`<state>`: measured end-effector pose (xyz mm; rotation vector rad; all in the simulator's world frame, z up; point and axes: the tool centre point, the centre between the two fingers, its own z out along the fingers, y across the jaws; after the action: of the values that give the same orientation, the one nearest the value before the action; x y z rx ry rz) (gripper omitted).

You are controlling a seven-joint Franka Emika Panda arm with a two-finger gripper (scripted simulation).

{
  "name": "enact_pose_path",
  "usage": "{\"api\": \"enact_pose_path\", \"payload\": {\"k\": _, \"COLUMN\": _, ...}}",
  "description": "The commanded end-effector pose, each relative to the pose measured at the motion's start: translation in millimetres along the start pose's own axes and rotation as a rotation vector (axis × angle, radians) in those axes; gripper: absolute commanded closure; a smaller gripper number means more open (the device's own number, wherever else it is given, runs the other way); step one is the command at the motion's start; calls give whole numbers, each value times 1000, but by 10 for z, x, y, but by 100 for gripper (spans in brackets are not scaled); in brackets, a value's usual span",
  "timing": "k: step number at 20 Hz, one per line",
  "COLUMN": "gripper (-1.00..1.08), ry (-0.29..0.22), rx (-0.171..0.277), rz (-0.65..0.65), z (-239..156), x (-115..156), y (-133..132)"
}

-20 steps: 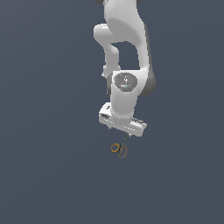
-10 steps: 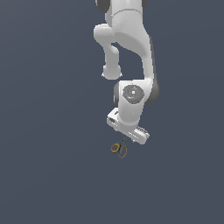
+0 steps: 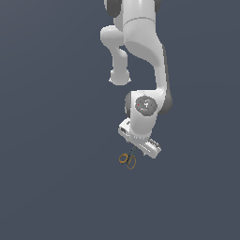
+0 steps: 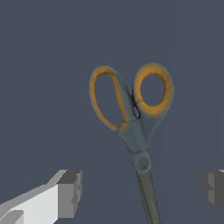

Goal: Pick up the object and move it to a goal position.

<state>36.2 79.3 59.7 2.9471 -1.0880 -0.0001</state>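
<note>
Now hovering over the scissors [image 4: 133, 118]
Gripper [image 4: 142, 192] is hanging with fingers [image 4: 70, 193] spread wide, blades lying between them, untouched.

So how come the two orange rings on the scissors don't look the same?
In the wrist view, one ring is a long, narrow oval, while the other ring is shorter and rounder. The long ring's hole is a tall slot; the round ring's hole is nearly a circle. Both are orange with greyish edges and join the same scissors above the pivot.
</note>
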Motion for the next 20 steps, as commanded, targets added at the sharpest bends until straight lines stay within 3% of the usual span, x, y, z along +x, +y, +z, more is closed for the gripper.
{"api": "enact_pose_path", "payload": {"k": 1, "gripper": -92, "ry": 0, "rx": 0, "rz": 10, "z": 15, "x": -4, "y": -8}}
{"api": "enact_pose_path", "payload": {"k": 20, "gripper": -92, "ry": 0, "rx": 0, "rz": 11, "z": 518, "x": -7, "y": -6}}
